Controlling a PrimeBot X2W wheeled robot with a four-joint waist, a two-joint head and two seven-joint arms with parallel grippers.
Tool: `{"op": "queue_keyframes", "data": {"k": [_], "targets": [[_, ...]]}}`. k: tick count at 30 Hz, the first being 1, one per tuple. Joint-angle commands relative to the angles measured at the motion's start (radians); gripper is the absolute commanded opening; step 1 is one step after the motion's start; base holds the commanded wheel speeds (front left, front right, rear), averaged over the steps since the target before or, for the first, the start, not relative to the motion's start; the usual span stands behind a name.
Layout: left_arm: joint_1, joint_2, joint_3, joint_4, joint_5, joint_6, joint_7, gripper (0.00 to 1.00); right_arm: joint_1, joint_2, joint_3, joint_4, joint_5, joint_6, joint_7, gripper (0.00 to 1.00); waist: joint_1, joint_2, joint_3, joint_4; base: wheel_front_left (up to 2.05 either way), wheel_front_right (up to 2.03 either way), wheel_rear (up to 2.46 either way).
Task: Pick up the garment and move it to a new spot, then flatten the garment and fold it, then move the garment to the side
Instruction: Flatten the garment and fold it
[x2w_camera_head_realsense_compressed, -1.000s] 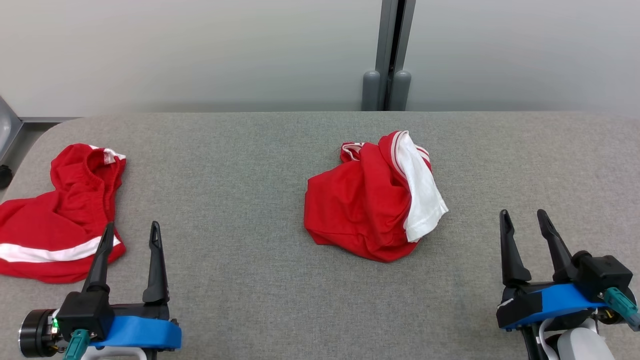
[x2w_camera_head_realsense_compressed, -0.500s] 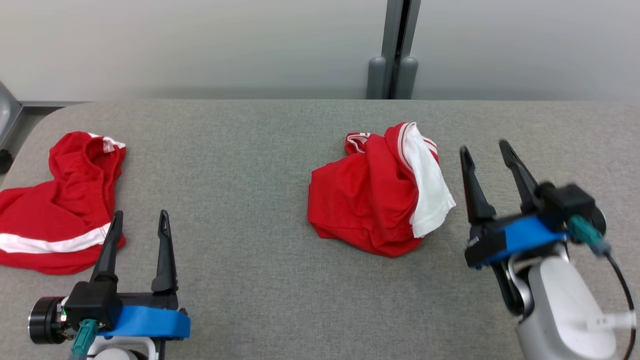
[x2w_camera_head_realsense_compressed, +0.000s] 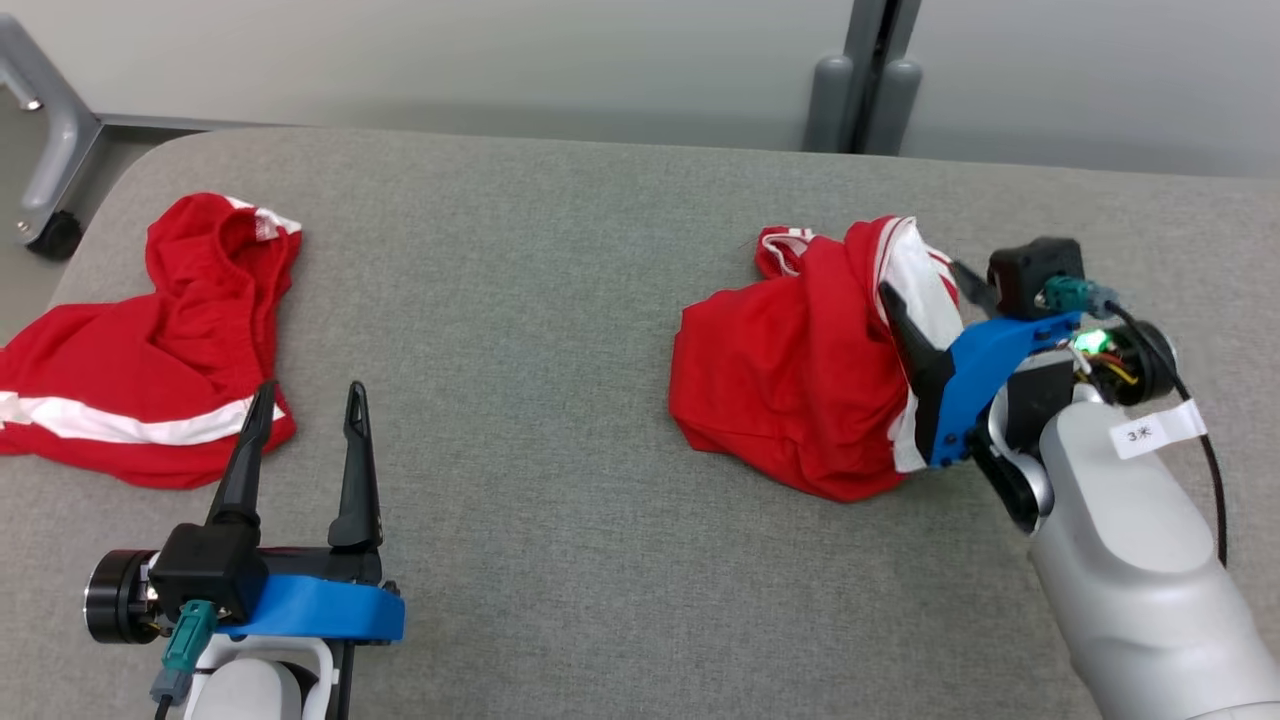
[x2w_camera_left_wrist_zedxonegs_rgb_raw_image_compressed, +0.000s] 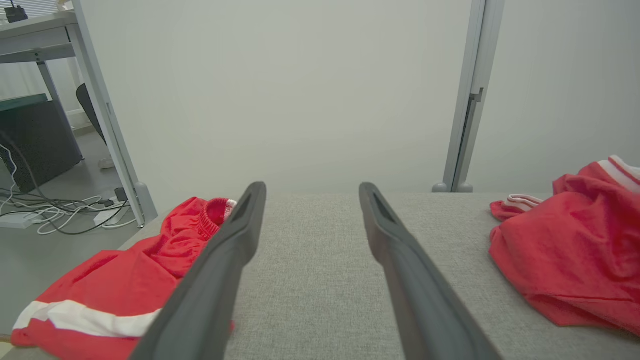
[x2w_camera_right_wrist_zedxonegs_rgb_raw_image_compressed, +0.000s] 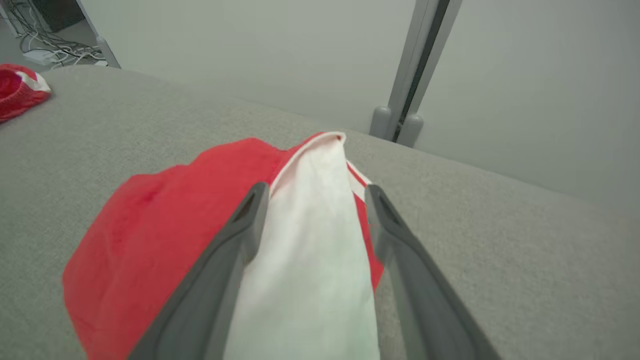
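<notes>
The whole head view is sitting differently from a second ago. The grey fabric-covered table (x2w_camera_head_realsense_compressed: 560, 250) and everything on it are lying further right and higher, so the camera is turning rather than the cloth moving.

Within that, the real change is the right arm. Its pale forearm (x2w_camera_head_realsense_compressed: 1130, 560) is reaching in from the lower right, where it was resting a second ago. The arm is carrying the right gripper (x2w_camera_head_realsense_compressed: 922, 280) up against the crumpled red garment (x2w_camera_head_realsense_compressed: 790, 390), which is lying in a heap right of the table's middle.

I judge that the first step, the pick-up, is only now beginning. Nothing is lifted yet and the heap is keeping its shape.

A second red garment (x2w_camera_head_realsense_compressed: 150, 370) is lying untouched near the left edge.

The right gripper is standing fully spread. In its own wrist view its two dark fingers (x2w_camera_right_wrist_zedxonegs_rgb_raw_image_compressed: 240, 235) are straddling the garment's white panel (x2w_camera_right_wrist_zedxonegs_rgb_raw_image_compressed: 310, 240), one on each side of the raised fold. They seem to be brushing the cloth without pinching it, though whether they are pressing into it I cannot tell.

The left gripper (x2w_camera_head_realsense_compressed: 310, 390) is hovering over bare table near the second garment, equally wide open and holding nothing.
</notes>
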Motion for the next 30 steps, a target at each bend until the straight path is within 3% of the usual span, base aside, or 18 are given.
{"op": "queue_keyframes", "data": {"k": [1,6,7,8,9,15,18,30], "targets": [[-0.015,-0.004,0.002,0.005,-0.003,-0.005,-0.005,1.00,-0.015,-0.003,0.008,0.043,0.012,0.000,0.027,1.00,-0.0001,0.0000,0.010,0.014,0.00,0.00,0.00],[-0.020,-0.008,0.011,0.009,-0.003,-0.009,-0.005,1.00,-0.011,-0.010,0.025,0.114,0.035,0.000,0.066,1.00,-0.0001,0.0000,0.015,0.013,0.00,0.00,0.00],[-0.020,-0.008,0.012,0.010,-0.003,-0.009,-0.005,1.00,-0.008,-0.012,0.028,0.127,0.037,0.000,0.072,0.75,-0.0001,0.0000,0.014,0.012,0.00,0.00,0.00],[-0.022,-0.009,0.011,0.012,-0.002,-0.009,-0.005,1.00,-0.005,-0.011,0.035,0.140,0.042,0.000,0.075,0.34,-0.0001,0.0000,0.014,0.010,0.00,0.00,0.00],[-0.024,-0.010,0.010,0.013,0.000,-0.009,-0.005,1.00,-0.004,-0.008,0.040,0.146,0.053,0.000,0.074,0.00,-0.0001,0.0000,0.014,0.009,0.00,0.00,0.00],[-0.031,-0.012,0.007,0.018,0.002,-0.013,-0.005,1.00,-0.008,-0.024,0.053,0.169,0.080,0.000,0.029,0.00,-0.0001,0.0000,0.014,0.001,0.00,0.00,0.00],[-0.025,-0.009,0.013,0.021,0.003,-0.015,-0.005,1.00,-0.013,-0.046,0.033,0.170,0.091,0.000,-0.054,0.00,-0.0001,0.0000,0.007,-0.013,0.00,0.00,0.00],[-0.003,-0.008,0.018,0.011,0.009,-0.020,-0.005,1.00,0.005,-0.172,-0.112,0.175,0.072,0.000,-0.254,0.00,-0.0001,0.0000,-0.012,-0.059,0.00,0.00,0.00]]}}
